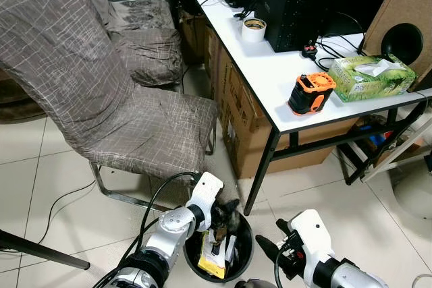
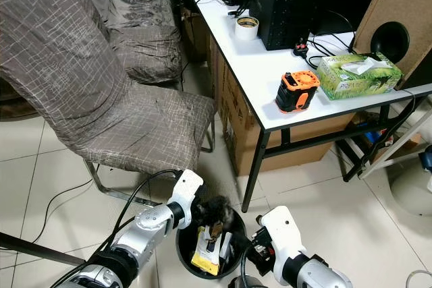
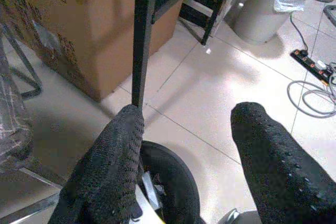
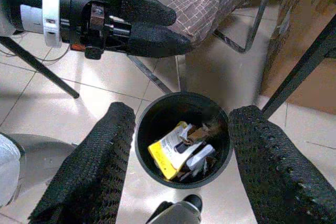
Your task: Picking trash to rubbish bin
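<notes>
The black rubbish bin sits on the tiled floor, just beside the worktop leg & near the front of the grey chair; inside it lie bits of trash, incl. a yellow & white packet, some white scraps & something brown; the left tool hangs right over the bin's mouth, near its far rim; its two black fingers stand wide apart w/ nothing between them, so it holds nothing; from the head views a dark fuzzy clump sits at the fingers, but I can't tell if that is trash or just the tool; the right tool is beside the bin on the other side, pointing at it, fingers also spread wide & empty; so it looks like the drop is done, or nearly done, since trash is in the bin & both tools are empty; what is left is hard to say; no loose trash can be made out on the floor close by; up on the worktop are a tape roll, an orange & black gadget & a green tissue box, none of which look like trash.
</notes>
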Tool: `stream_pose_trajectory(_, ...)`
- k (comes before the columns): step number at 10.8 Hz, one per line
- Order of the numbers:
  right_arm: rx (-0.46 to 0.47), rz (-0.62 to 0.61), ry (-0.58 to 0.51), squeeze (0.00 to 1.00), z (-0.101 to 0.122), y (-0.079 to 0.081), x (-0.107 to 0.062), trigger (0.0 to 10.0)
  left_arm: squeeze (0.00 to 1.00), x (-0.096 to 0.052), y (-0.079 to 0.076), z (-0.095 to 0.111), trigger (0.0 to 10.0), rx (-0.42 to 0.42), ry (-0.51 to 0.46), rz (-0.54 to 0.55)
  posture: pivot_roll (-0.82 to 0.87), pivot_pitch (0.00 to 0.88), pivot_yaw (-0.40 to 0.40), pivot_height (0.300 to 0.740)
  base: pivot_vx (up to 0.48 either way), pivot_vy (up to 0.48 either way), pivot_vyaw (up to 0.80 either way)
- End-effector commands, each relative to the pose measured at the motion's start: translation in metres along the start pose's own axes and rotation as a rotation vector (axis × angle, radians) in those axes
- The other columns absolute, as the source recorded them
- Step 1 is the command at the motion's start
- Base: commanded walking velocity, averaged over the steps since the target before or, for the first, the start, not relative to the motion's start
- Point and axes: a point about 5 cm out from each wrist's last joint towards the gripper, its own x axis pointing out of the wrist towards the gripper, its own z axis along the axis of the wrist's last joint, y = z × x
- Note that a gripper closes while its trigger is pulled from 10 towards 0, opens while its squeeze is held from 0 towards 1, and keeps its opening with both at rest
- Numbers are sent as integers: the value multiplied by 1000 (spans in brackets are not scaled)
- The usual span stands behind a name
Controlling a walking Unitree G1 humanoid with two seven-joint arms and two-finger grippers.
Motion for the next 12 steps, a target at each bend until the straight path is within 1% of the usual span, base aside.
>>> stream_pose_trajectory(1, -6, -11, -10, 0, 5, -1, -2, 10000, 1000, 1, -1, 1, 10000, 21, -2, -14, -249, 75, 0, 740, 0, 0, 0)
stream_pose_trajectory(2, -8, -14, -10, 0, 6, -2, 0, 10000, 1000, -3, 5, -1, 10000, 64, 7, 34, -244, 69, -1, 740, 0, 0, 0)
stream_pose_trajectory(3, -11, -25, -19, 0, 8, -3, 1, 10000, 8, -8, 13, -2, 10000, 67, 1, 75, -244, 68, -1, 740, 0, 0, 0)
stream_pose_trajectory(4, -35, -66, -41, 0, 13, -8, 4, 10000, 0, -23, 30, 0, 10000, 62, -57, 152, -237, 61, 2, 740, 0, 0, 0)
stream_pose_trajectory(5, -47, -126, -71, 0, 17, -13, 7, 10000, 0, -39, 44, 3, 10000, 34, -111, 215, -207, 45, 4, 740, 0, 0, 0)
stream_pose_trajectory(6, -43, -231, -135, 0, 26, -21, 15, 10000, 0, -65, 56, 10, 10000, 44, -188, 297, -188, 31, 1, 740, 0, 0, 0)
stream_pose_trajectory(7, -31, -295, -166, 0, 32, -25, 19, 10000, 0, -81, 57, 14, 10000, 62, -215, 338, -165, 22, -9, 740, 0, 0, 0)
stream_pose_trajectory(8, -31, -338, -183, 0, 36, -27, 21, 10000, 0, -90, 57, 16, 10000, 59, -233, 366, -152, 15, -15, 740, 0, 0, 0)
stream_pose_trajectory(9, -21, -390, -202, 0, 40, -30, 27, 10000, 0, -105, 54, 17, 10000, -4, -245, 433, -120, 6, -35, 740, 0, 0, 0)
stream_pose_trajectory(10, -15, -406, -189, 0, 39, -31, 31, 10000, 0, -110, 51, 16, 10000, -30, -241, 467, -101, 5, -46, 740, 0, 0, 0)
stream_pose_trajectory(11, 10, -407, -166, 0, 34, -33, 37, 10000, 0, -118, 37, 17, 10000, -43, -234, 503, -87, 0, -60, 740, 0, 0, 0)
stream_pose_trajectory(12, 15, -406, -170, 0, 34, -34, 39, 10000, 0, -121, 34, 19, 10000, -38, -236, 501, -85, 0, -59, 740, 0, 0, 0)
